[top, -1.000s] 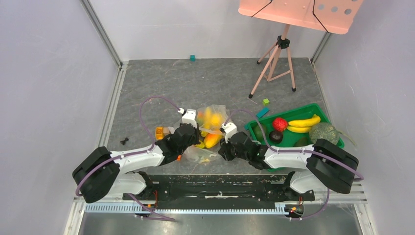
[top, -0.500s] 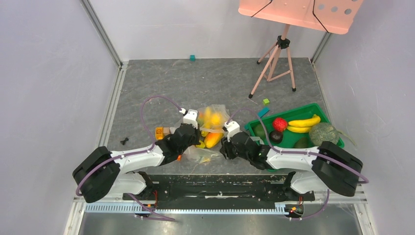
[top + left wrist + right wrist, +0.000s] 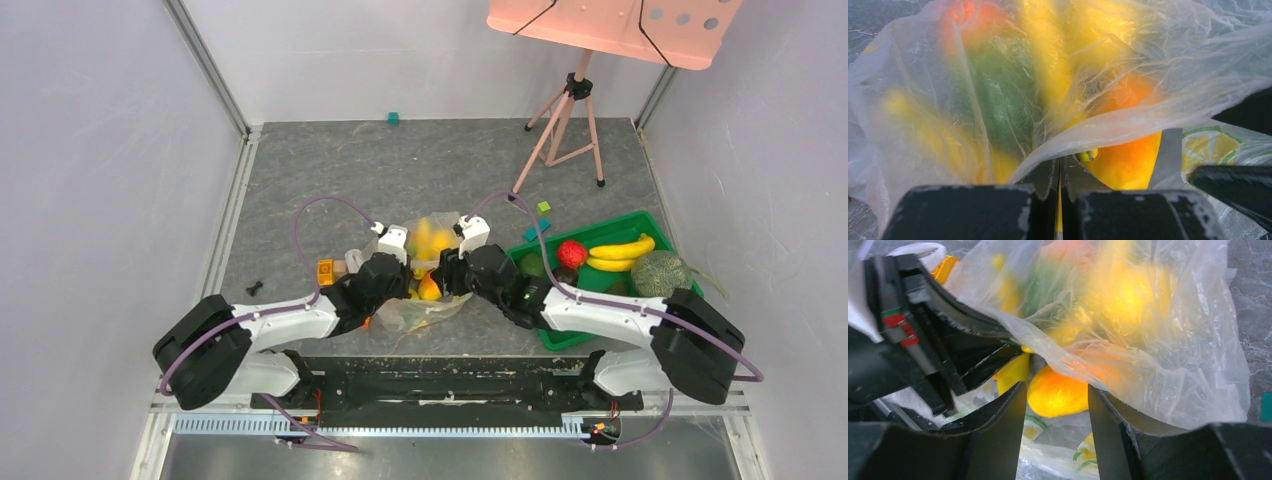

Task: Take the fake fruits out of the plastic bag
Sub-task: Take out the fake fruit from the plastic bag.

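Observation:
The plastic bag [image 3: 432, 262] lies crumpled mid-table with yellow, orange, red and green fake fruits [image 3: 428, 240] inside. My left gripper [image 3: 403, 287] is shut on the bag's film at the lifted mouth edge [image 3: 1060, 161]. Through the film [image 3: 998, 75] I see blurred fruits. An orange-yellow oval fruit [image 3: 1128, 162] lies in the open mouth. My right gripper [image 3: 441, 277] is open at the mouth. In the right wrist view its fingertips [image 3: 1055, 389] stand either side of that orange fruit's [image 3: 1058, 395] near end, not closed on it. The left gripper [image 3: 953, 347] shows there, holding up the film.
A green tray [image 3: 640, 225] at the right holds a banana [image 3: 622, 250], a red fruit [image 3: 571, 253], a melon [image 3: 660, 270] and dark fruits. A pink tripod [image 3: 562, 135] stands behind. An orange block [image 3: 325, 270] and small green and teal blocks [image 3: 543, 207] lie about.
My right gripper has moved forward and left from the bag's near side to its mouth, now around the orange fruit. My left gripper has shifted slightly, still holding the bag.

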### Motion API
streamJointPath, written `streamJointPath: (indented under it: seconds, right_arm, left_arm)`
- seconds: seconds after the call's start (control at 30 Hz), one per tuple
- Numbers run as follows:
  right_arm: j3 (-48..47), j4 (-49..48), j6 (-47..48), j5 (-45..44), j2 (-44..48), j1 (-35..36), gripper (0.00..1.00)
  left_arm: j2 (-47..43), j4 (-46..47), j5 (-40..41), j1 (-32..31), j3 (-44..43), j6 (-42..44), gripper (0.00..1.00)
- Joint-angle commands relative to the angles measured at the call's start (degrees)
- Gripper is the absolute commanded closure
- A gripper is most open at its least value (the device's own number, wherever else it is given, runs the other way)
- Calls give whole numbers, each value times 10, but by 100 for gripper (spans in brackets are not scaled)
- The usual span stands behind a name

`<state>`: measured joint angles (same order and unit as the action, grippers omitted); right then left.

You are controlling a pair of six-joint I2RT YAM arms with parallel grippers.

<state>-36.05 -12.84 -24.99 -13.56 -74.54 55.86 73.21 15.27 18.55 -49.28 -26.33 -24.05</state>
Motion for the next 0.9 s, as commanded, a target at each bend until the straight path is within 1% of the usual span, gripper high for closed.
streamJointPath:
  seconds: [0.0, 0.13, 0.23, 0.37, 0.53, 0.7, 0.87]
  right_arm:
    - [-24, -2, -51, 6, -36, -21, 47]
    - [-20, -3, -88, 14, -56, -29, 42]
    - [-16, -2, -109, 14, -67, -32, 33]
    - [-19, 2, -127, 19, -85, -37, 25]
    - [-31, 1, -143, 30, -111, -43, 24]
    - [-39, 1, -160, 25, -143, -52, 24]
    - [-58, 6, -165, 21, -183, -62, 22]
  left_arm:
    - [10, 23, -12, -1, -23, 23, 98]
    - [18, 21, -22, -1, -29, 24, 98]
    - [28, 16, -27, -1, -36, 24, 98]
    - [38, 10, -32, -1, -43, 23, 98]
    - [46, 5, -36, -1, -49, 22, 98]
    - [50, 4, -41, -1, -50, 22, 98]
    - [56, 2, -49, -1, -55, 22, 98]
